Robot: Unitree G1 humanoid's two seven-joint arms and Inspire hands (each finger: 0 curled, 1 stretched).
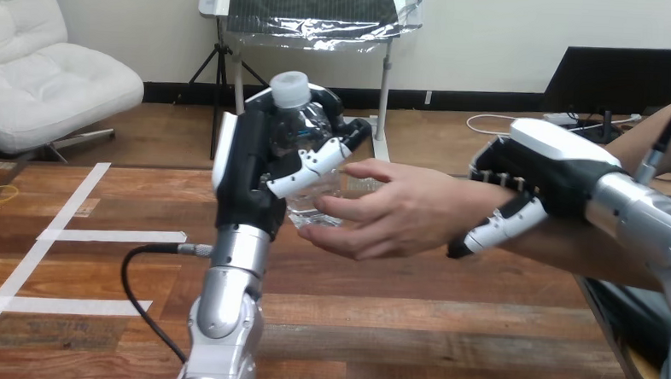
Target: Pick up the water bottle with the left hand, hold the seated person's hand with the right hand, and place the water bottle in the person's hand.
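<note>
Where the bottle is: the clear plastic water bottle with a white cap is held upright, raised above the wooden surface.
Left hand: the black-and-white left hand is wrapped round the water bottle, with the thumb across its front and fingers curled behind it.
Person's hand: the person's hand is stretched out open just right of the bottle, and its fingertips are laid against the bottle's lower part.
Right hand: farther right of the bottle, the black-and-white right hand is closed over the person's wrist, with fingers curled on top and the thumb beneath.
</note>
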